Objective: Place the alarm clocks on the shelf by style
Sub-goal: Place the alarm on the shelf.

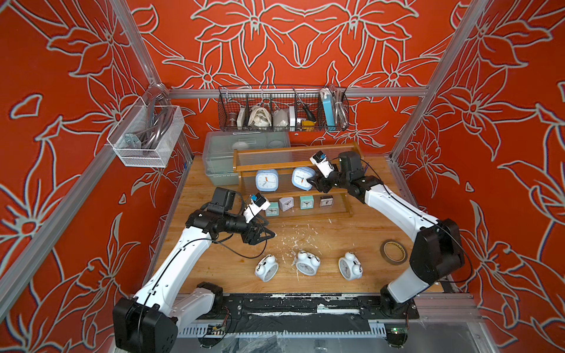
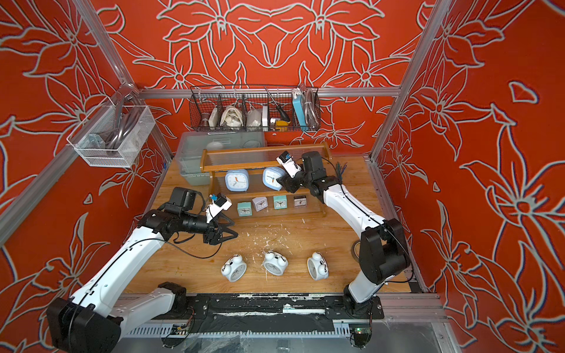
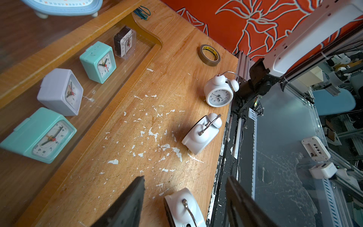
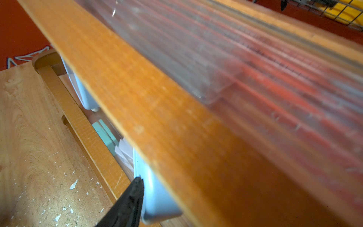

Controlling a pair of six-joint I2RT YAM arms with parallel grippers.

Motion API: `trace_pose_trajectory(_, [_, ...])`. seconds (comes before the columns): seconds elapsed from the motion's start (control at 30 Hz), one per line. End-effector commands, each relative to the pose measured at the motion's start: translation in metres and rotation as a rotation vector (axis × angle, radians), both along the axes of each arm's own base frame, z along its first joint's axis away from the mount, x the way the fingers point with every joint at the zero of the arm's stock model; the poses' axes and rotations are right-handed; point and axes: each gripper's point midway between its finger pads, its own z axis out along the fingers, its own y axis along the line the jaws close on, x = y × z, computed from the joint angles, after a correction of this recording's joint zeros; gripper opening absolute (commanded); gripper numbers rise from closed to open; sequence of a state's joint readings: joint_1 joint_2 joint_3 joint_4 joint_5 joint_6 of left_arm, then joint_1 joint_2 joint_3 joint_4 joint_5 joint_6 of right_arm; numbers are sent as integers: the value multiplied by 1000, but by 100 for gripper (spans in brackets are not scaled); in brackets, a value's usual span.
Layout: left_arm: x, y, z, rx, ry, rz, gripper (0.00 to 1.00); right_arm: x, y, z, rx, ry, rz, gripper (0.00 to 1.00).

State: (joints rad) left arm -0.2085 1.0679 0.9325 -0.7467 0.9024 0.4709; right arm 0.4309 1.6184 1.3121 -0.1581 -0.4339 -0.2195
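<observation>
The wooden shelf point(image 1: 275, 166) stands at the back. Its middle tier holds two light-blue alarm clocks, one upright point(image 1: 267, 180) and one tilted point(image 1: 302, 178). Several tiny cube clocks point(image 1: 306, 202) line the lowest tier, and the top tier is bare. Three white twin-bell clocks point(image 1: 307, 263) lie on the table near its front edge. My right gripper point(image 1: 316, 182) is at the tilted clock's right edge. One finger point(image 4: 135, 188) lies against its side point(image 4: 157, 198), while the shelf bar hides the other. My left gripper point(image 3: 185, 178) hangs open above the table, over the leftmost twin-bell clock point(image 3: 183, 208).
A roll of brown tape point(image 1: 393, 251) lies at the table's right edge. A grey plastic bin point(image 1: 220, 159) sits behind the shelf's left end. A black wire basket point(image 1: 282, 108) and a white mesh basket point(image 1: 146, 134) hang on the walls. White flecks dot the tabletop.
</observation>
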Motion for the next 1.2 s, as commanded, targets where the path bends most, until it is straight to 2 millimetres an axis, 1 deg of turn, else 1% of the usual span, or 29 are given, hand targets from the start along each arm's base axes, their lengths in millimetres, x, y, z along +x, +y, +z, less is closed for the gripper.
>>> trace_pose_trajectory(0.0, [-4,1,-1,-16,5,-5,66,5,-8,20,10,-36,-45,62])
trace_pose_trajectory(0.13, [-4,1,0,-17,2,-3,66,2,-11,21,6,-27,-61,65])
trace_pose_trajectory(0.4, [-4,2,0,-17,4,-1,66,-12,-10,17,52,-5,-44,72])
trace_pose_trajectory(0.6, [-4,2,1,-21,6,-2,66,-16,-14,7,45,12,-56,72])
trace_pose_trajectory(0.83, [-3,3,2,-23,6,3,66,-11,-15,-6,28,41,-74,69])
trace_pose_trajectory(1.17, [-2,4,0,-25,11,6,66,-9,-19,-17,-15,52,-90,65])
